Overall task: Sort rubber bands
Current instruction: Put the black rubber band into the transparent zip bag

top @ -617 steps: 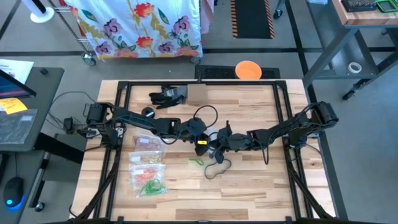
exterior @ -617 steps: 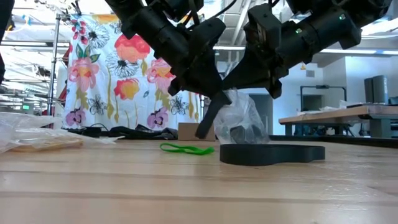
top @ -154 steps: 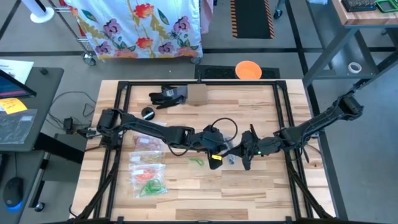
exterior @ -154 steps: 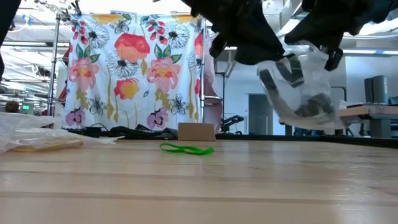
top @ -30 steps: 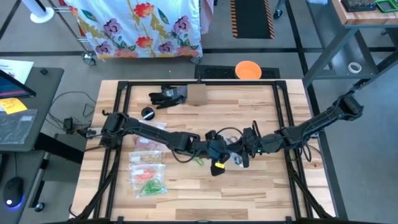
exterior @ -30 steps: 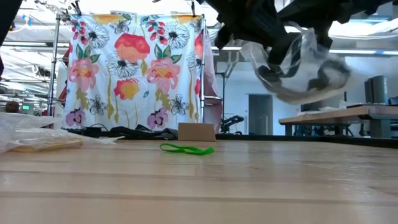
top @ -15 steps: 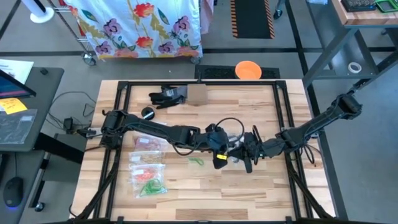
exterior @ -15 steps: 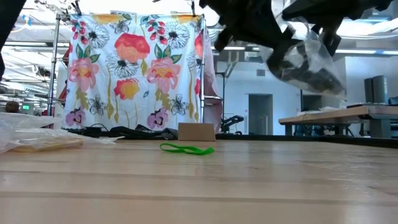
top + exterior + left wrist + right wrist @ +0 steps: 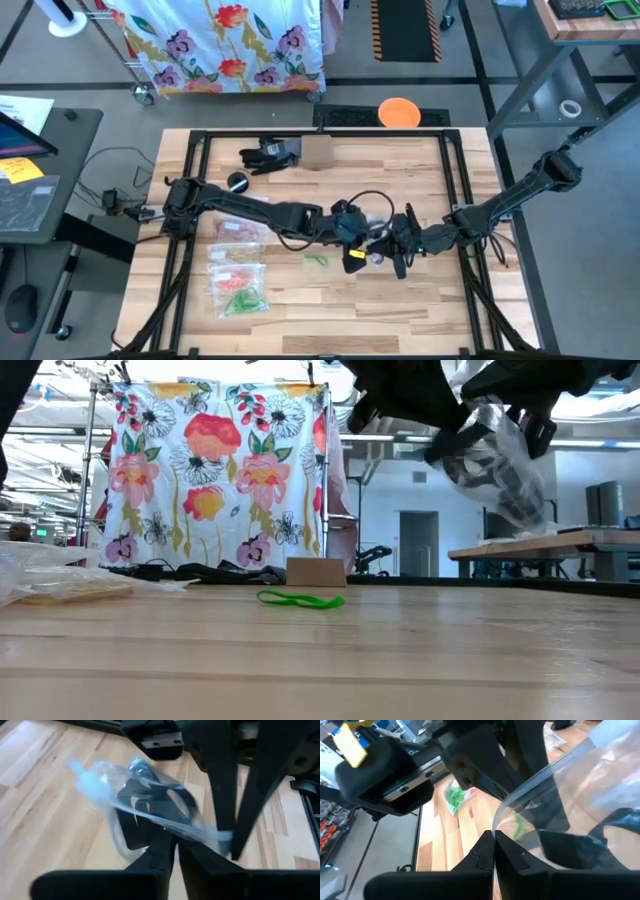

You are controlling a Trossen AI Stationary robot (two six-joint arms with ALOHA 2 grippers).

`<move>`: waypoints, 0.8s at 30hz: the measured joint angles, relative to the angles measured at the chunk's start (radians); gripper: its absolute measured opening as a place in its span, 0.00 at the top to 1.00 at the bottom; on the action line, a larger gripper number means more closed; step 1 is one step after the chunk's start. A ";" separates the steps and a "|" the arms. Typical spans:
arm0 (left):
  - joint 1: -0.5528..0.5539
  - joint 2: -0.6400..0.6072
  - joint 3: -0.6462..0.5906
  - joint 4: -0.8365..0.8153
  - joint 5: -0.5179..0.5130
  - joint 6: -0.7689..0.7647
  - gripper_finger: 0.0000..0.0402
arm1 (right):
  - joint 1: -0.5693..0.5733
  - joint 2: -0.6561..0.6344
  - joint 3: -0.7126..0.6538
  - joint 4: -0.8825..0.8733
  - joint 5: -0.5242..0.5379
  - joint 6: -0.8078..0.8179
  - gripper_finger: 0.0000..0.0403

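A clear plastic zip bag [image 9: 497, 460] with dark rubber bands [image 9: 150, 807] inside hangs above the middle of the table between my two grippers. My left gripper [image 9: 366, 240] reaches in from the left and is shut on the bag. My right gripper [image 9: 388, 247] comes from the right and is shut on it too. One green rubber band [image 9: 316, 260] lies flat on the wood, to the left of the grippers and a little nearer, also seen in the low view [image 9: 300, 600]. My left gripper pinches a lower edge of the bag [image 9: 172, 831] between its two fingers, slanting down from the table's left. The bag is lifted clear of the table. My right gripper pinches the bag's zip strip [image 9: 506, 815] at one end, between its fingertips, slanting down from the table's right. The bag spreads away from the fingers, its dark contents [image 9: 615, 837] sagging inside.
Clear bags [image 9: 238, 270] holding red, orange and green bands lie in a column at the table's left. A black glove-like thing [image 9: 270, 153], a cardboard box [image 9: 316, 150] and a small black disc [image 9: 238, 181] sit near the far edge. Black cables loop over both arms.
The bag has swung in the air between the grippers: it lay nearly level a second ago and now slants down toward its lower end. My left gripper has crept up and toward the table's right with it.
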 joint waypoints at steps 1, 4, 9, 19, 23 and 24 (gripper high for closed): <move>-0.002 0.000 0.000 -0.005 0.000 -0.008 0.93 | 0.000 0.000 0.000 0.000 0.000 0.000 1.00; -0.004 -0.005 0.000 -0.050 0.007 -0.048 0.84 | 0.000 0.000 0.000 -0.001 0.000 -0.002 1.00; -0.005 -0.043 0.000 -0.152 0.069 -0.051 0.75 | -0.002 0.000 0.000 0.001 0.000 -0.008 1.00; -0.117 -0.243 -0.008 -0.282 -0.211 0.066 0.73 | -0.011 -0.004 0.000 0.010 -0.005 -0.011 1.00; -0.217 -0.323 -0.077 -0.323 -0.408 0.035 0.73 | -0.011 -0.018 0.000 0.038 -0.005 -0.012 1.00; -0.246 -0.335 -0.107 -0.308 -0.438 0.023 0.73 | -0.011 -0.020 0.000 0.057 -0.005 -0.016 1.00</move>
